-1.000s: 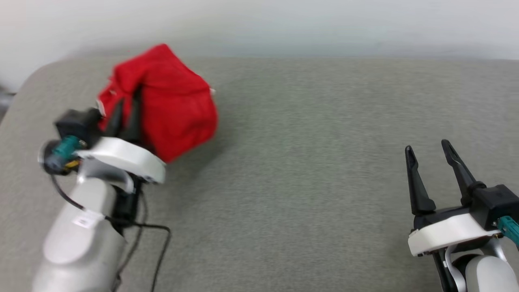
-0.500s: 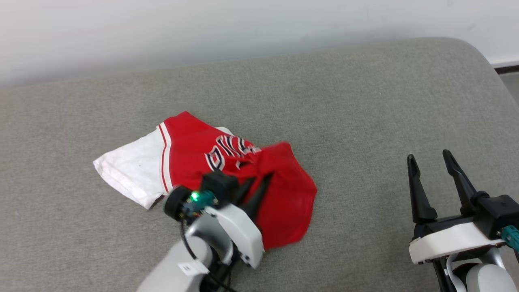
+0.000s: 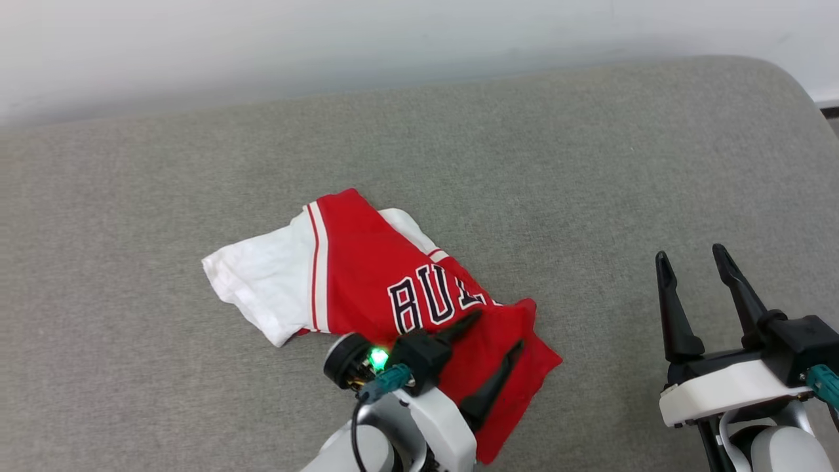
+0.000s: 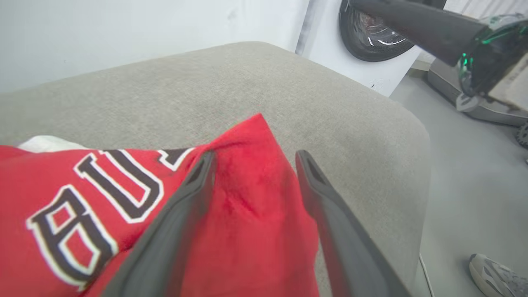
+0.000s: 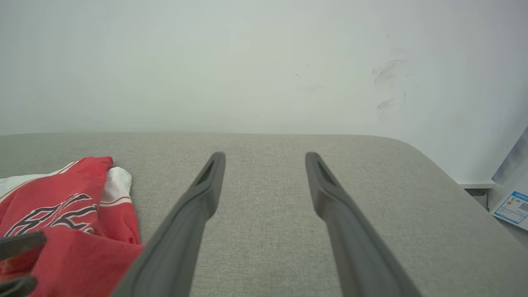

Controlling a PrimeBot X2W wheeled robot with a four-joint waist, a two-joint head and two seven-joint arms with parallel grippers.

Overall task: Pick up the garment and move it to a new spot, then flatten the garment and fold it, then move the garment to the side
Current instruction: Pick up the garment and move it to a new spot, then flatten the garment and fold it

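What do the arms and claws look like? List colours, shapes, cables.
Both the left claw and right claw have two long, dark, tapered fingers on a black block, with a white cuff and teal connector. Left wrist: green light, black cable.

One garment (image 3: 367,282) sits at the centre of the head view on one grey cushion (image 3: 590,164). There are two grippers: the left gripper (image 3: 496,330) at bottom centre and the right gripper (image 3: 689,253) at lower right. The left wrist view adds one shoe (image 4: 491,270) at lower right.

right tool (image 5: 265,155): fingers apart, empty | garment (image 5: 74,198): crumpled on grey cushion (image 5: 264,231), left side
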